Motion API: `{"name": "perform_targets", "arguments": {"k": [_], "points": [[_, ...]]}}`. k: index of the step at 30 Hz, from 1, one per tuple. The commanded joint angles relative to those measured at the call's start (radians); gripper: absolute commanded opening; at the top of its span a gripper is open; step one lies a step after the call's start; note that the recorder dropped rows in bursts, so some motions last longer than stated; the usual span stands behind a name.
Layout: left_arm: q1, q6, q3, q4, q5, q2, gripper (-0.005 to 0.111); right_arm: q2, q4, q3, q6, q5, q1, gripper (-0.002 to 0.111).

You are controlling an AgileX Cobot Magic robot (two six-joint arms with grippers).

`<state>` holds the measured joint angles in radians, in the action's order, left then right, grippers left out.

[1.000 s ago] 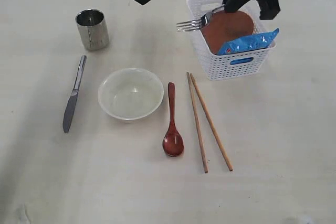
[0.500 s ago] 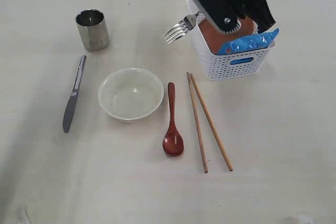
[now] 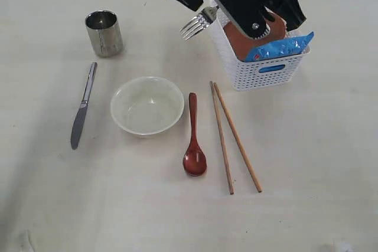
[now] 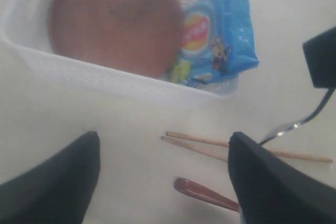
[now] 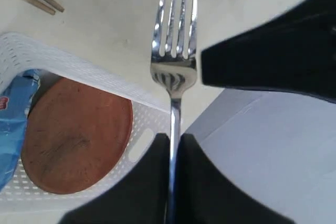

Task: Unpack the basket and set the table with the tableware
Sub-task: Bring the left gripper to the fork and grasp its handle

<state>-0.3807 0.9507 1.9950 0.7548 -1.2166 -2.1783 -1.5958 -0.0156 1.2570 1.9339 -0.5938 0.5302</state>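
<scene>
Above the left rim of the white basket [image 3: 269, 69], my right gripper [image 5: 172, 142] is pinched on the handle of the steel fork [image 5: 176, 30]. The fork is clear of the table [image 3: 307, 163], with its tines pointing out past the basket wall. My left gripper [image 4: 164, 148] hangs just beside those tines with its fingers spread wide and nothing between them. I cannot tell whether it touches the fork.

Inside the basket I see the brown round plate [image 3: 251, 36] leaning on edge. The blue crisp packet [image 3: 277, 47] lies against it on the side nearer the front wall.

On the table the steel cup [image 3: 104, 32] stands upright at the far left, with the knife [image 3: 82, 107] lying below it. The white bowl [image 3: 147, 105] sits just right of the knife. The wooden spoon [image 3: 193, 140] lies beside the bowl, scoop end towards me. The two chopsticks [image 3: 222, 138] lie right of the spoon, close together at the basket end and spreading apart towards me.
</scene>
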Motion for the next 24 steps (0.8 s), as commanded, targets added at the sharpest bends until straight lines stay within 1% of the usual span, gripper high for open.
{"name": "perform_targets", "arguments": {"k": [1,6,10,14,19,21,24], "points": [[-0.024,0.044,-0.043,-0.036,-0.005,0.010,0.065,0.010,-0.002,-0.004,0.009,0.011,0.001,0.000],[-0.024,0.051,-0.044,-0.032,-0.005,0.019,0.065,0.010,-0.002,-0.004,0.009,0.013,0.001,0.000],[-0.011,0.053,-0.044,-0.035,-0.005,0.045,0.064,0.010,-0.002,-0.004,0.009,0.013,0.001,0.000],[-0.010,0.042,-0.044,-0.038,-0.005,0.078,0.061,0.010,-0.002,-0.004,0.007,0.013,0.001,0.000],[-0.012,0.014,-0.047,-0.042,-0.005,0.094,0.061,0.010,-0.002,-0.004,0.007,0.013,0.001,0.000],[-0.012,0.019,-0.070,-0.044,-0.005,0.104,0.061,0.010,-0.002,-0.004,0.007,0.013,0.001,0.000],[-0.012,0.083,-0.124,-0.030,-0.005,0.118,0.061,0.010,-0.002,-0.004,0.007,0.013,0.001,0.000]]}}
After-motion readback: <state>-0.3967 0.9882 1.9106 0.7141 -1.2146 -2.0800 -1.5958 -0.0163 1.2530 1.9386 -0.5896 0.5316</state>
